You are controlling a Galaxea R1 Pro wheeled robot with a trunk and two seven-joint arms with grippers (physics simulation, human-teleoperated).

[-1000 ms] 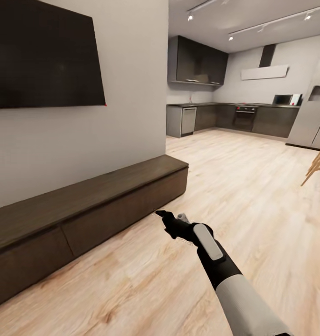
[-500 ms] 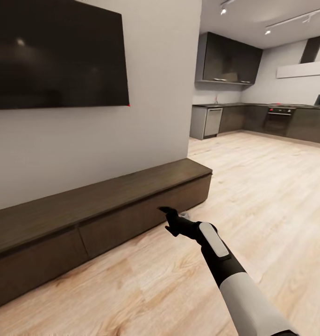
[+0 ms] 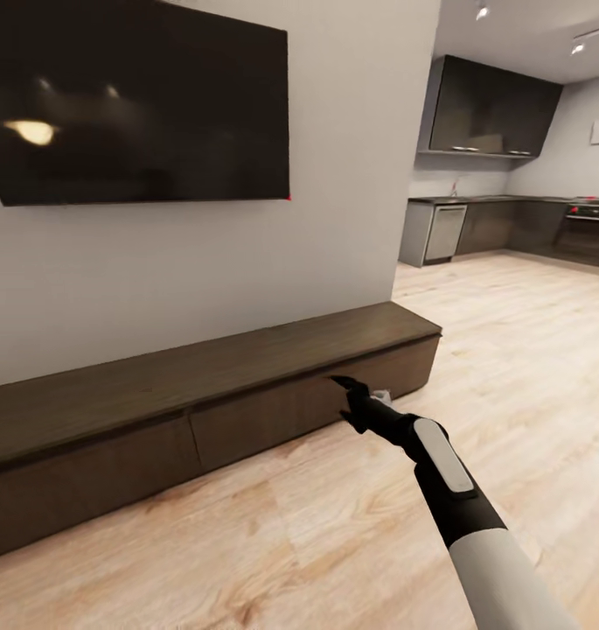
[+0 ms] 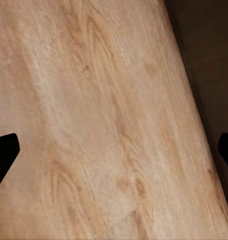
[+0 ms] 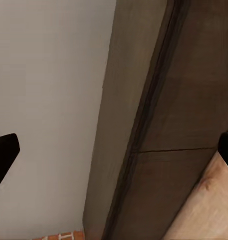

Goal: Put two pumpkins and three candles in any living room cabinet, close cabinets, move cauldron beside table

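The long, bench-like dark-brown cabinet (image 3: 203, 376) runs along the grey wall under the television, with its flat fronts shut. My right gripper (image 3: 358, 390) reaches out low over the floor and hangs just before the cabinet's right-hand front panel. In the right wrist view the right gripper (image 5: 114, 150) is open and empty, and I see the cabinet's top and front (image 5: 183, 100) with a seam between two panels. My left gripper (image 4: 114, 150) is open over bare floorboards beside a dark cabinet edge (image 4: 208, 40). The pumpkins are out of view.
A large black television (image 3: 133, 105) hangs on the wall above the cabinet. Light wood floor (image 3: 334, 542) spreads to the right toward a dark kitchen (image 3: 509, 219) at the back. The cabinet's right end (image 3: 426, 350) stops at the wall corner.
The whole view has swung left, so the cabinet and television now sit further right in frame. My right gripper has come closer to the cabinet front and stays open.
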